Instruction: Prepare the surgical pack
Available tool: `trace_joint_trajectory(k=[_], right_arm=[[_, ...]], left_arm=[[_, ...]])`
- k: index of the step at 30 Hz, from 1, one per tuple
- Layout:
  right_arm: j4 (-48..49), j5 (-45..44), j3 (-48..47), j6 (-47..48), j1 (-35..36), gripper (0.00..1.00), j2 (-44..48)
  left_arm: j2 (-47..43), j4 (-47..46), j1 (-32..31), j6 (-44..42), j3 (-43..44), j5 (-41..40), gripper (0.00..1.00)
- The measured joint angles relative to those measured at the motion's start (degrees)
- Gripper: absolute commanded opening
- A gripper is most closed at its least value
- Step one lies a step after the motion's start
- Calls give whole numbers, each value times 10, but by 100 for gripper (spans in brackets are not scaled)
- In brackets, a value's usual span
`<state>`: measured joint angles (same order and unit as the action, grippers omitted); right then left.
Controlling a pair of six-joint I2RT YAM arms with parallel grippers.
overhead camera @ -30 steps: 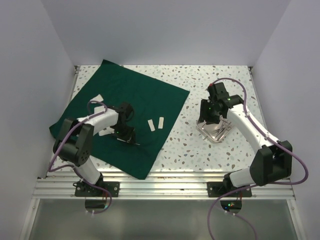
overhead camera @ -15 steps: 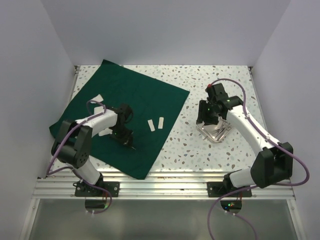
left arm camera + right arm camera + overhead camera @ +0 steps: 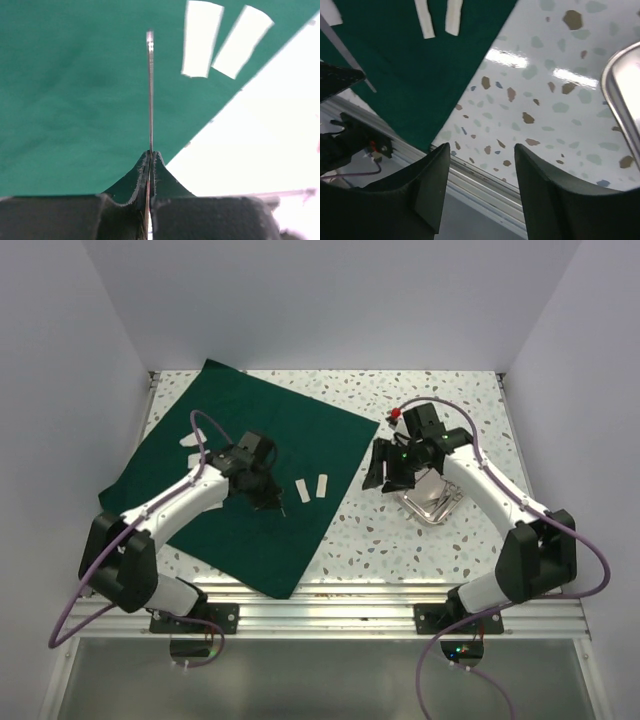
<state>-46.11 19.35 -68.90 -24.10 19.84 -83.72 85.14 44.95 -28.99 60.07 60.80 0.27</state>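
Observation:
The dark green cloth [image 3: 250,470] lies spread flat on the left of the table. My left gripper [image 3: 270,498] is shut on a thin steel instrument [image 3: 150,90] and holds it above the cloth, its tip pointing toward two white strips [image 3: 202,40]. The strips lie near the cloth's right edge [image 3: 312,488]. More white strips [image 3: 193,445] lie on the cloth's left. My right gripper [image 3: 385,475] is open and empty, raised just left of the steel tray [image 3: 432,498]. In the right wrist view the tray rim [image 3: 620,95] shows at the right.
The speckled table [image 3: 420,550] runs to a metal rail [image 3: 330,590] at the near edge. White walls stand on three sides. The left arm and its instrument show at the left of the right wrist view [image 3: 345,52].
My left gripper has lifted the steel instrument and moved right toward the two strips. My right gripper has left the tray and swung left toward the cloth's edge.

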Motion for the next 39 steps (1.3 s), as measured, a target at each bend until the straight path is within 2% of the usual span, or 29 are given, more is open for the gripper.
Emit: trace_joint_trajectory(k=[4,8,13,19,22,26,28,30,31,33,35,36,39], right_arm=[[47,88,-2,-21,13,71,-22],[112,148,-5,-54,39,74,-30],[146,155,-31,-80,101,74,-54],[153,122,-34,-96,134,67,-59],[153,112,-34,-100,137,61,-60],[160,103,-34,-110,142,45,-69],[164,102,-34,-115,144,43,-74],[172,102,-34,-119,146,27,-75],[175,102,-34,-122,146,14,-76],[178,100,-34,-125,147,3,-76],[176,96,-35,-128,147,0,-77],[170,88,-37,-127,146,0,-78],[136,42,-56,-119,145,0,-83]], left_arm=[[-59,-91,-2,-82,-36,75,0],[-68,-176,-15,-141,-51,167,0],[-68,-230,-39,-185,-60,258,0],[-68,-256,-53,-202,-60,305,0],[-67,-257,-57,-203,-60,309,0],[-67,-273,-68,-203,-60,324,0],[-67,-278,-71,-203,-59,329,0],[-67,-281,-72,-203,-59,334,0],[-67,-281,-71,-203,-59,335,0],[-67,-281,-71,-203,-59,336,0],[-64,-276,-71,-208,-55,335,22],[-60,-271,-71,-211,-49,333,38],[-55,-260,-71,-219,-36,320,55]])
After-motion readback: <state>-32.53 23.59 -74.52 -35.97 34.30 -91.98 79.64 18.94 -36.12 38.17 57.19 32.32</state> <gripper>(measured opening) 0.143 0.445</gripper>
